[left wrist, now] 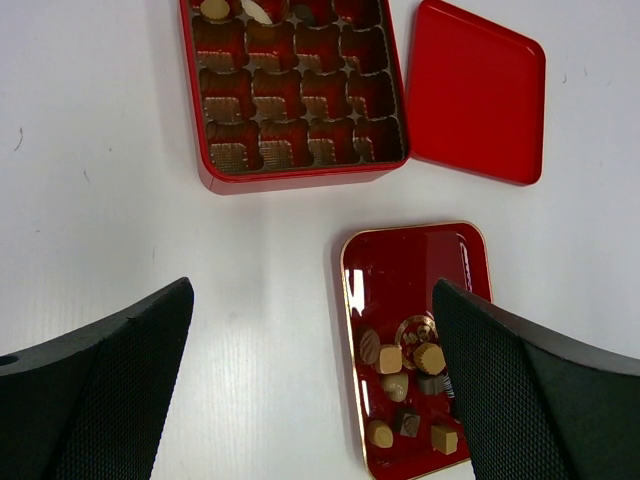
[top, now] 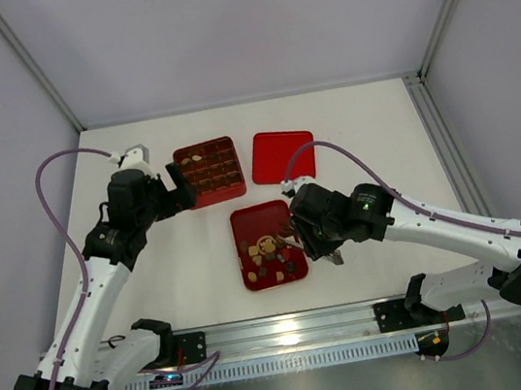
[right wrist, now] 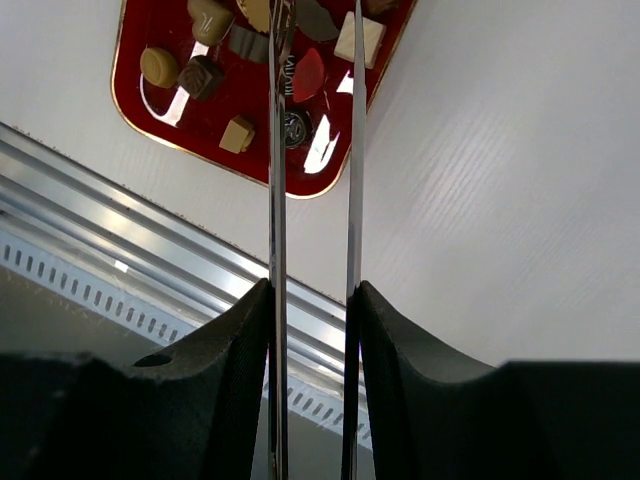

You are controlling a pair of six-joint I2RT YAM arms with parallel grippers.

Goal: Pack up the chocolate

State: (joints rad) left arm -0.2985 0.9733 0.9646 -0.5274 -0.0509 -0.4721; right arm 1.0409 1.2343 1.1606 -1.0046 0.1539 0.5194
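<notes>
Several small chocolates (top: 267,251), dark, tan and cream, lie in a shallow red tray (top: 262,216). They also show in the left wrist view (left wrist: 405,375) and in the right wrist view (right wrist: 160,66). The red compartmented box (top: 210,171) holds a couple of pieces in its far-left cells (left wrist: 215,10). My right gripper (right wrist: 313,290) is shut on metal tongs (right wrist: 277,150), whose tips reach over the tray's chocolates; whether they hold a piece is unclear. My left gripper (left wrist: 312,300) is open and empty, hovering beside the box's left edge (top: 178,183).
The flat red lid (top: 282,155) lies right of the box, also in the left wrist view (left wrist: 478,92). A metal rail (top: 290,326) runs along the table's near edge, close below the tray. White walls enclose the table.
</notes>
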